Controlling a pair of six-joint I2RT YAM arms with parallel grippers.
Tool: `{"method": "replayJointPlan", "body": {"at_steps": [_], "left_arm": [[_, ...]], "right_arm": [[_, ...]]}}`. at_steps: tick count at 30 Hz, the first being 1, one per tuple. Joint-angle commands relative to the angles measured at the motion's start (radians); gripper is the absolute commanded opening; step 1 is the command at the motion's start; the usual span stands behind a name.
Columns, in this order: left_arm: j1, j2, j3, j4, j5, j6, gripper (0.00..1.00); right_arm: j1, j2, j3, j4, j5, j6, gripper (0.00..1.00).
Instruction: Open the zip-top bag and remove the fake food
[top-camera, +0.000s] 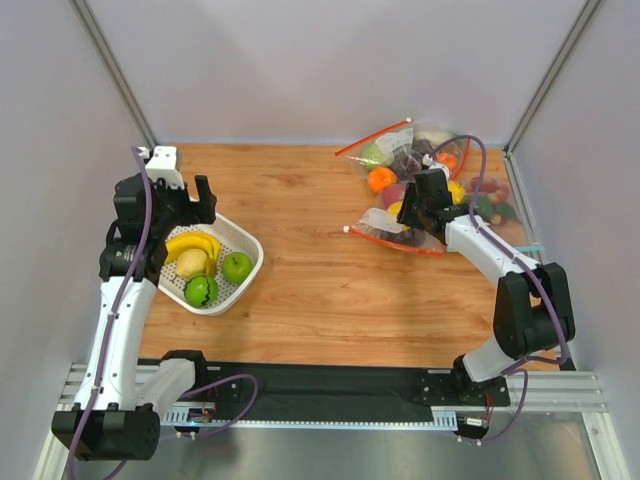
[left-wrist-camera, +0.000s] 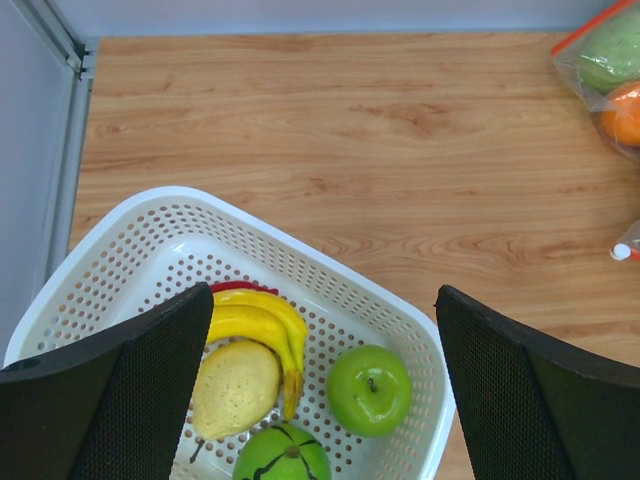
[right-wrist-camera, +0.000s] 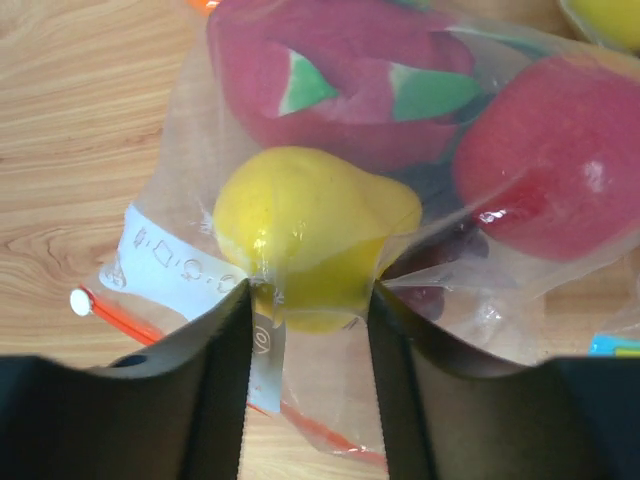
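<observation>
- Zip-top bag (right-wrist-camera: 200, 170): lies on the right half of the wooden worktop (top-camera: 300, 290), toward the far right corner. Its red-orange zip strip (right-wrist-camera: 130, 318) runs along the edge facing the near side, and its white label (right-wrist-camera: 160, 262) sits just beside that strip.
- Bag contents, seen through the clear plastic: a yellow lemon-like fruit (right-wrist-camera: 310, 235), a pink fruit with green tips (right-wrist-camera: 340, 70) and a round red fruit (right-wrist-camera: 545, 160). Something dark lies under these; it is too hidden to name.
- Second bag with a red strip (top-camera: 400, 150): lies just beyond the first, against the far edge, and holds an orange (top-camera: 380, 178) and dark grapes. More bagged fruit is piled along the right edge.
- White perforated basket (top-camera: 250, 245): stands near the left edge. It holds bananas (left-wrist-camera: 260, 320), a pear (left-wrist-camera: 235, 388) and a green apple and a small striped watermelon.
- Right end effector (right-wrist-camera: 308, 295): the arm reaches forward from the near right corner and the wrist angles down onto the zip-top bag. The fingers are pressed in on the plastic, with the lower end of the lemon-like fruit between them and the film puckering at both tips.
- Left end effector (left-wrist-camera: 322, 290): the arm is raised above the basket's far side, pointing forward and slightly down. The fingers are spread wide and hold nothing.
</observation>
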Motion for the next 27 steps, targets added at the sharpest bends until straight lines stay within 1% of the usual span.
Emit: {"method": "replayJointPlan", "body": {"at_steps": [1, 3, 4, 5, 6, 8, 12, 14, 15, 16, 18, 19, 21, 22, 23, 24, 25, 26, 27], "left_arm": [[0.002, -0.026, -0.009, 0.045, 0.010, 0.005, 0.99], [0.002, -0.028, -0.011, 0.047, 0.019, 0.008, 0.99], [0.002, -0.029, -0.011, 0.047, 0.028, 0.020, 0.98], [0.001, -0.031, -0.012, 0.047, 0.027, 0.027, 0.97], [0.001, -0.035, -0.012, 0.047, 0.024, 0.031, 0.97], [0.002, -0.040, -0.017, 0.053, 0.027, 0.037, 0.97], [-0.007, -0.042, -0.034, 0.097, 0.129, 0.011, 0.95], [-0.056, -0.038, -0.045, 0.129, 0.181, -0.021, 0.93], [-0.080, -0.032, -0.048, 0.137, 0.191, -0.032, 0.93], [-0.141, -0.029, -0.051, 0.145, 0.197, -0.054, 0.93], [-0.203, -0.009, -0.063, 0.174, 0.203, -0.084, 0.92], [-0.257, -0.002, -0.072, 0.188, 0.212, -0.140, 0.92], [-0.297, 0.015, -0.126, 0.281, 0.231, -0.214, 0.91], [-0.338, 0.023, -0.152, 0.324, 0.225, -0.295, 0.91], [-0.360, 0.031, -0.178, 0.420, 0.221, -0.329, 0.91], [-0.383, 0.055, -0.222, 0.462, 0.214, -0.360, 0.91], [-0.428, 0.073, -0.236, 0.508, 0.188, -0.416, 0.91], [-0.446, 0.092, -0.255, 0.580, 0.180, -0.439, 0.92], [-0.462, 0.136, -0.259, 0.614, 0.174, -0.462, 0.92]], "right_arm": [[-0.002, 0.034, 0.057, 0.075, -0.012, -0.021, 0.31], [-0.002, 0.037, 0.074, 0.067, -0.023, -0.030, 0.18], [-0.004, 0.034, 0.077, 0.065, -0.026, -0.033, 0.09], [-0.002, 0.029, 0.085, 0.062, -0.031, -0.033, 0.06], [-0.002, 0.020, 0.090, 0.053, -0.040, -0.035, 0.00], [-0.002, 0.005, 0.093, 0.055, -0.048, -0.033, 0.00], [-0.002, -0.017, 0.099, 0.078, -0.104, -0.009, 0.00], [-0.002, -0.029, 0.097, 0.098, -0.129, 0.034, 0.00], [-0.001, -0.035, 0.087, 0.110, -0.175, 0.051, 0.00], [0.002, -0.043, 0.077, 0.122, -0.181, 0.083, 0.00], [0.013, -0.064, 0.064, 0.159, -0.190, 0.114, 0.00], [0.018, -0.072, 0.050, 0.168, -0.196, 0.126, 0.00], [0.033, -0.084, 0.039, 0.194, -0.201, 0.161, 0.00], [0.041, -0.089, 0.033, 0.200, -0.203, 0.172, 0.00], [0.045, -0.090, 0.024, 0.207, -0.203, 0.183, 0.00], [0.054, -0.095, 0.019, 0.222, -0.213, 0.206, 0.00], [0.059, -0.098, 0.014, 0.231, -0.216, 0.220, 0.00], [0.062, -0.103, -0.001, 0.255, -0.224, 0.230, 0.00], [0.071, -0.109, -0.007, 0.266, -0.230, 0.255, 0.00]]}}
